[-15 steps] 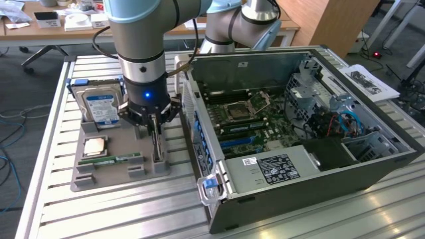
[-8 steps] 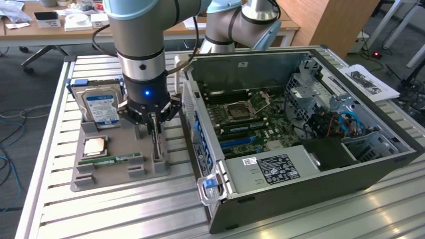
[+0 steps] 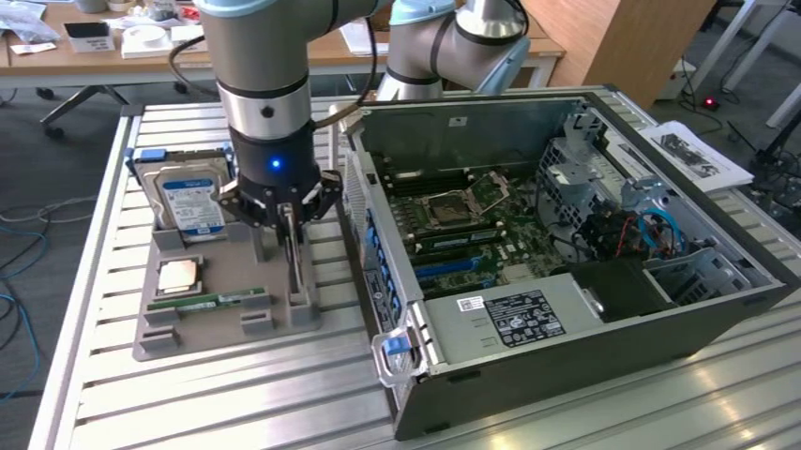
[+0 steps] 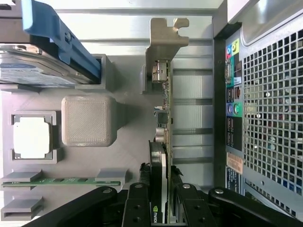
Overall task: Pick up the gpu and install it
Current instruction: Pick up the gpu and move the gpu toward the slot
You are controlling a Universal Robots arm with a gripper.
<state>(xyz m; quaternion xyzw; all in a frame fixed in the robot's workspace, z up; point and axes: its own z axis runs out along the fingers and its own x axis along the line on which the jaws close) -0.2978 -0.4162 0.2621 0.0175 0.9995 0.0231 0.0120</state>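
Black gripper point(image 3: 291, 234) vertical, tight on gpu point(image 4: 164, 111)

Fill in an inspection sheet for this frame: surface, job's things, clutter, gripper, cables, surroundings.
surface: slatted metal table with a grey holder tray on it.
job's things: gpu standing on edge in the tray; open PC case beside it.
clutter: hard drive, CPU and RAM stick in the tray.
gripper: gripper closed on the gpu from above.
cables: blue cables inside the case; loose cables on the floor.
surroundings: desk and second arm behind; paper sheet beside the case.
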